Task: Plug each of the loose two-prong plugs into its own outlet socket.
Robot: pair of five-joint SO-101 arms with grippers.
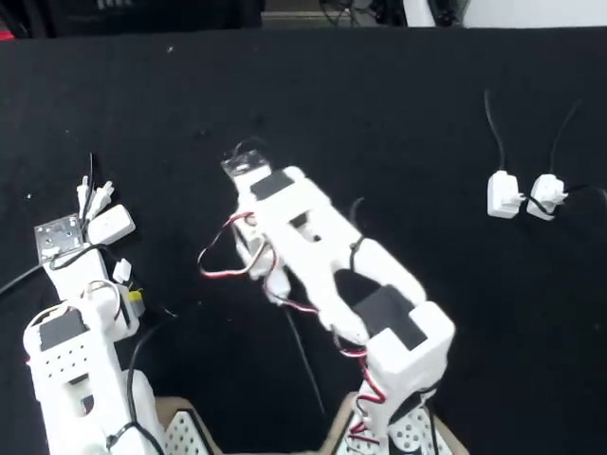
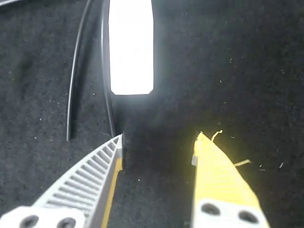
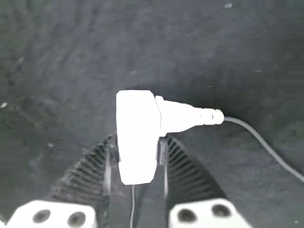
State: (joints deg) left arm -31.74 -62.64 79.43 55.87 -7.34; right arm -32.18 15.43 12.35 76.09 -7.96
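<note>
1. From above, the black counter (image 1: 379,95) carries both my arms. My left pincer (image 1: 95,196) sits at the near left, with a white block (image 1: 112,225) just beside it. My right pincer (image 1: 245,168) is near the middle, at a pale piece I cannot make out from this height. I cannot judge the gap of either pincer from up here.
2. Also from above, at the far right and well apart from both arms, two white pieces lie side by side: the first piece (image 1: 503,194) and the second piece (image 1: 545,196). Each has a dark cord leading away across the counter. That makes two arms, two pincers and two far pieces.
3. In my left wrist view, my left pincer (image 2: 159,137) stands wide and holds nothing. It has one ribbed white finger (image 2: 92,178) and one yellow finger (image 2: 216,175). The white block (image 2: 130,47) lies on the counter just beyond the fingertips, not between them. Two thin black cords (image 2: 76,71) run alongside it. Only the bare dark counter shows between the fingers.
4. In my right wrist view, my right pincer (image 3: 137,142) is narrow, with one finger on either side of a held block (image 3: 135,114), gripping it. One tapered white plug (image 3: 185,118) sticks out of the held block's side. The plug's pale cord (image 3: 266,147) trails off over the counter. That makes one block, one plug and two fingers here.
</note>
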